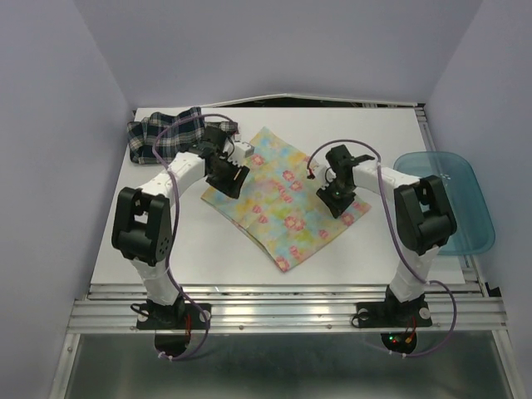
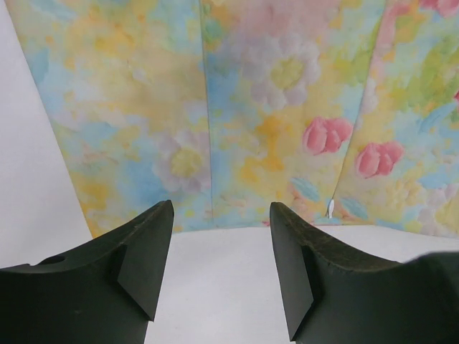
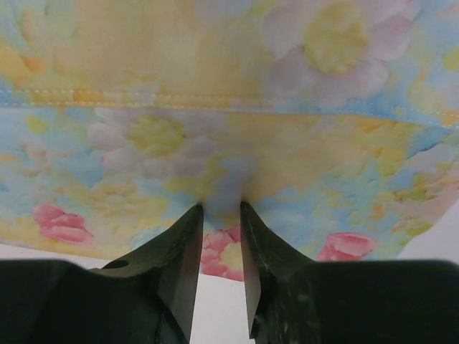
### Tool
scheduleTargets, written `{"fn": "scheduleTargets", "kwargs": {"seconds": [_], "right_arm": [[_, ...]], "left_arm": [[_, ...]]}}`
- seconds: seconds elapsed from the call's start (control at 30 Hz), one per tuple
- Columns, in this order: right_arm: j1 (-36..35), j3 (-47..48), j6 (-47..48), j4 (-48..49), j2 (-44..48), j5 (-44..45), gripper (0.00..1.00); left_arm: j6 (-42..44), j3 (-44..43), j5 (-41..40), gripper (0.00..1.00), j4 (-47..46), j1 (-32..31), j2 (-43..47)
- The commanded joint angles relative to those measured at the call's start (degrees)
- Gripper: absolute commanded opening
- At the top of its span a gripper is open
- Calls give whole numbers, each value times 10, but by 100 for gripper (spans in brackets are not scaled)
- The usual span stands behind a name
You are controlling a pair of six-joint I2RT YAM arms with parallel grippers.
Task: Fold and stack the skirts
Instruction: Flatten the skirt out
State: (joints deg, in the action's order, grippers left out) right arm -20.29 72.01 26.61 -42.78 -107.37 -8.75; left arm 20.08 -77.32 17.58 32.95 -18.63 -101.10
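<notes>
A pastel yellow-blue flowered cloth skirt (image 1: 283, 195) lies on the white table (image 1: 374, 141) between lilac walls (image 1: 50, 125). At its edges, the left gripper (image 2: 222, 206) gapes empty and the right gripper (image 3: 221, 206) is empty over it, nearly closed.

centre: pastel yellow-blue flower-print cloth skirt (image 1: 287, 195) flat on white table (image 1: 374, 137) | far left: dark plaid cloth skirt (image 1: 166, 137) (bunched in the corner) | right, at table's edge: translucent teal plastic bin (image 1: 461, 179)
</notes>
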Motion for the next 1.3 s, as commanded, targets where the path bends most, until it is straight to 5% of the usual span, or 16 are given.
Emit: {"fn": "scheduleTargets", "kwargs": {"seconds": [0.0,0.23,0.53,0.67,0.83,1.0,1.27], "right_arm": [[-42,-70,16,-28,-4,15,33],[-179,-123,0,-111,23,-110,33],[-235,50,-9,-233,21,-363,41],[-223,75,-41,-188,73,-321,43],[-101,125,-63,-144,92,-275,43],[-7,241,-93,-56,38,-191,43],[12,347,-19,74,-62,-84,39]], "left_arm": [[-7,34,-15,68,-1,3,8],[-26,19,0,68,-27,4,-50],[7,-72,25,66,-17,-2,-180],[29,-54,39,66,-27,-21,-172],[53,-47,87,66,-25,-32,-133],[106,-100,121,66,18,-21,-60],[124,-229,114,62,46,22,-83]]}}
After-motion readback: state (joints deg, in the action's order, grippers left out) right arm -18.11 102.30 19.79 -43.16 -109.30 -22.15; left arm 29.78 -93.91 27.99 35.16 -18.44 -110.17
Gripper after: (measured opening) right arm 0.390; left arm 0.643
